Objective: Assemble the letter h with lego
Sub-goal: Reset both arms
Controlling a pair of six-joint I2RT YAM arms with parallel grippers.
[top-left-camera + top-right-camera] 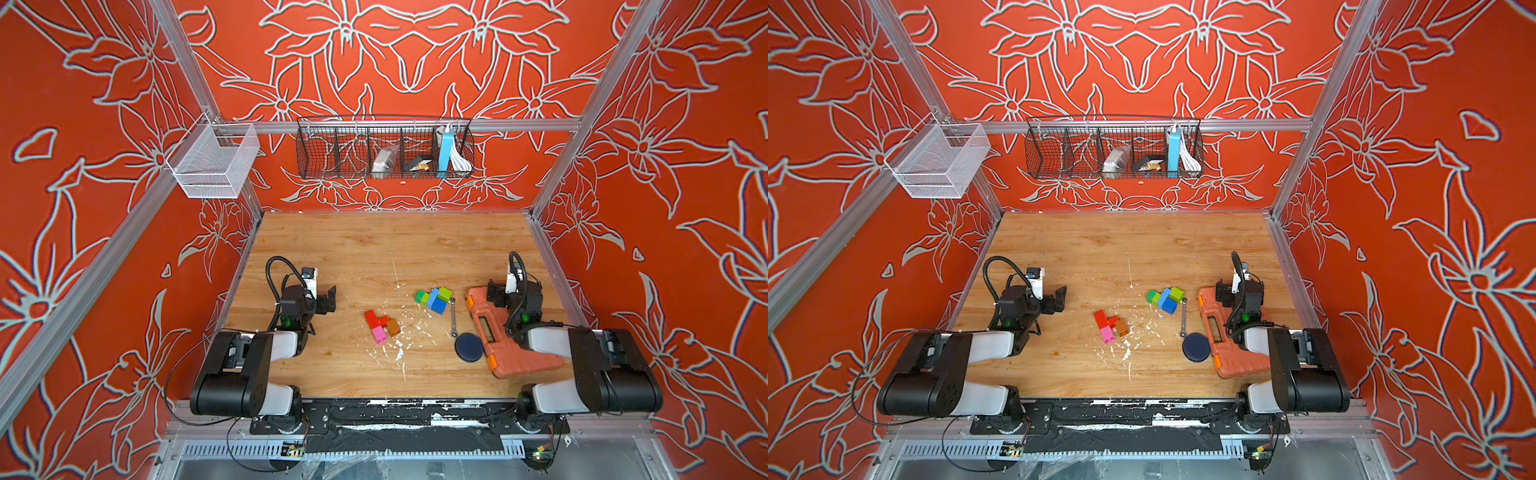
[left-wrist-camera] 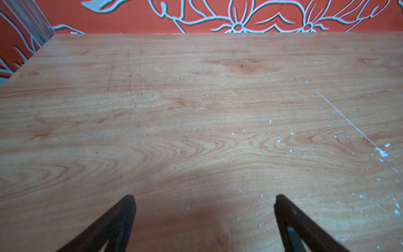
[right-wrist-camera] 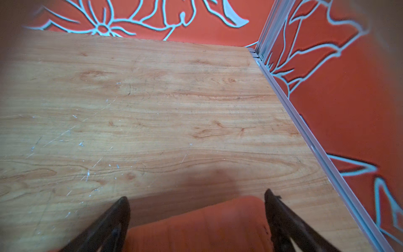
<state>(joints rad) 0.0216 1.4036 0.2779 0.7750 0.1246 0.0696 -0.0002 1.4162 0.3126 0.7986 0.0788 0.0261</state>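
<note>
All lego (image 1: 435, 301), top views only

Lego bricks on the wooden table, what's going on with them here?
Nothing is being handled at this moment. The left pincer is open over bare wooden table, and the right pincer is open above the far end of the orange plastic tool case. Mid-table lie two untouched clumps: red, pink and amber-brown lego bricks, and green, lime and blue lego bricks. No h shape shows yet.
</note>
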